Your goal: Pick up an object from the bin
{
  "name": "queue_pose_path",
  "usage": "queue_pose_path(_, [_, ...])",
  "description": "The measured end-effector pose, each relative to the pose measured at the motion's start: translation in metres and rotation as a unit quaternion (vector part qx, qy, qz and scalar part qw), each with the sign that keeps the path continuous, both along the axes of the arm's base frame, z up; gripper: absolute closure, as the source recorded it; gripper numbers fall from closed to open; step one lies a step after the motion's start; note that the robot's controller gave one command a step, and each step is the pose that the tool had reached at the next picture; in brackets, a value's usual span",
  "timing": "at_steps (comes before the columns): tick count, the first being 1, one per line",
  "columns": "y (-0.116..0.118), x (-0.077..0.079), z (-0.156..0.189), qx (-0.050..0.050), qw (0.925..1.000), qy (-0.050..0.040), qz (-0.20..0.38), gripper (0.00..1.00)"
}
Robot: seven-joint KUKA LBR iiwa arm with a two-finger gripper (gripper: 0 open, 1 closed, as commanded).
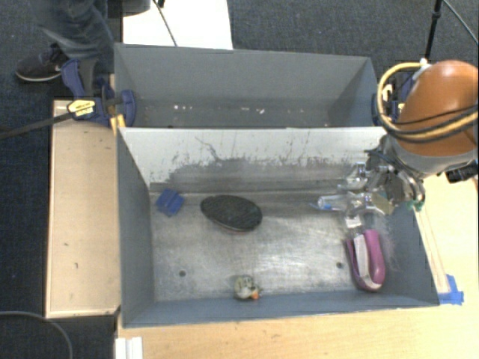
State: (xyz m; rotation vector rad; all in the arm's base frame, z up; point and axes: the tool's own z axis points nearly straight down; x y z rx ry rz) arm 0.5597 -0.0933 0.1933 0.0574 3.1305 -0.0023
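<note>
A grey metal bin [135,223] is seen from above, with a scratched, worn floor. The robot arm [438,118], capped by a rounded orange cover with looped cables, reaches in from the right. Its metal end effector [353,204] sits low in the right rear part of the bin, close to the back wall. Whether it is spread or pressed together cannot be told from this angle, and nothing can be made out as held in it. A small pale blue piece [329,203] juts to the left at its tip; it is unclear whether this belongs to the robot or is a loose thing.

Just in front of the end effector, near the right wall, lies a long purple and white object [368,260], lengthwise from back to front. Its rear end is just beside the end effector; contact cannot be judged.

Well apart, to the left, lie three more things: a dark oval object [232,212] mid-floor, a small blue block [169,202] near the left wall, and a small grey and orange lump [245,288] against the front wall.
</note>
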Motion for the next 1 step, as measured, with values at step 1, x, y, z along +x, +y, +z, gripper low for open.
queue_pose_path(1, [0.0027, 0.0008, 0.093, 0.0, 1.0, -0.001, 0.003, 1.0])
